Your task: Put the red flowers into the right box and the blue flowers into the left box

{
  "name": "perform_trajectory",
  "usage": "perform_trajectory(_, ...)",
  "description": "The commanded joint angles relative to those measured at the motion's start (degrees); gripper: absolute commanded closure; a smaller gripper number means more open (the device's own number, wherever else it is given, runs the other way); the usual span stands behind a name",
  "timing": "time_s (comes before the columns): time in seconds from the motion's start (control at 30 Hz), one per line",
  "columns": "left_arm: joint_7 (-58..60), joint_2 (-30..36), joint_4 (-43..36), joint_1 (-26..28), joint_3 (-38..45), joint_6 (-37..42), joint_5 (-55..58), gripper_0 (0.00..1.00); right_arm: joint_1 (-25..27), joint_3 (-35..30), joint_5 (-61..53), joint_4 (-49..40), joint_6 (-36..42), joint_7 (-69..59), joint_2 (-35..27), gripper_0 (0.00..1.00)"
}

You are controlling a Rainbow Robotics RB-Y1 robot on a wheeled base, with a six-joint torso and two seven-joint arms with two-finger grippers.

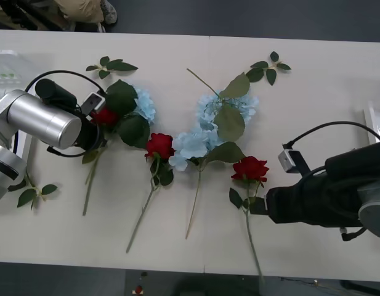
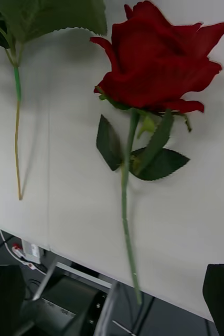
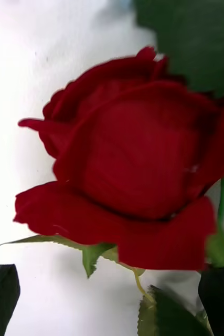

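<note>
Three red flowers lie on the white table: one at the left [image 1: 106,116], one in the middle [image 1: 159,145], one at the right [image 1: 250,168]. Blue flowers lie beside the left rose [image 1: 144,103] and in a cluster at the centre [image 1: 197,140]. My left gripper [image 1: 97,125] hovers over the left rose [image 3: 127,168], open, black fingers [image 3: 1,299] on either side of the bloom. Beside the right rose's stem [image 2: 125,210] my right gripper [image 1: 258,206] is open, the stem running between its fingers [image 2: 222,294]. The left box [image 1: 5,68] and right box [image 1: 377,120] show partly at the table's ends.
Loose green leaf sprigs lie at the back left [image 1: 109,65], back right [image 1: 270,68] and front left [image 1: 32,194]. The right rose's stem reaches past the table's front edge [image 2: 80,257], where cables and equipment show on the floor below.
</note>
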Motion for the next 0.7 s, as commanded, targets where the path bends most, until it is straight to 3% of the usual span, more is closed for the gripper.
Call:
perform_trajectory(0.03,-1.7,-1.0,1.1,-0.1,-0.4,-1.3,0.1,0.0,-1.0,1.4,5.4,2.4,-1.5,-2.2,5.4,0.0)
perform_trajectory(0.5,-1.1,-1.2,1.7,-0.1,-3.5,-1.9,-0.7,0.0,-4.2,4.9,15.4,14.4,-2.3,-1.5,17.2,0.0)
perform_trajectory(0.57,-1.0,-1.2,1.7,-0.1,-3.4,-2.1,-0.7,0.21,-4.4,5.2,16.6,16.1,-3.4,-1.2,18.0,0.0)
perform_trajectory(0.6,-0.9,-1.2,1.7,0.0,-3.4,-2.1,-0.7,0.44,-4.6,5.4,17.2,17.0,-3.8,-1.1,18.4,0.0)
perform_trajectory(0.63,-0.8,-1.2,1.7,-0.1,-3.4,-2.2,-0.8,0.57,-4.8,5.6,17.5,17.5,-4.2,-1.0,18.5,0.0)
perform_trajectory(0.67,-0.7,-1.2,1.7,-0.1,-3.4,-2.2,-0.9,0.84,-5.0,6.1,18.2,18.2,-4.5,-0.8,18.6,0.0)
perform_trajectory(0.7,-0.5,-1.2,1.7,-0.1,-3.4,-2.1,-0.9,0.92,-5.1,6.4,18.7,18.8,-4.9,-0.7,18.6,0.0)
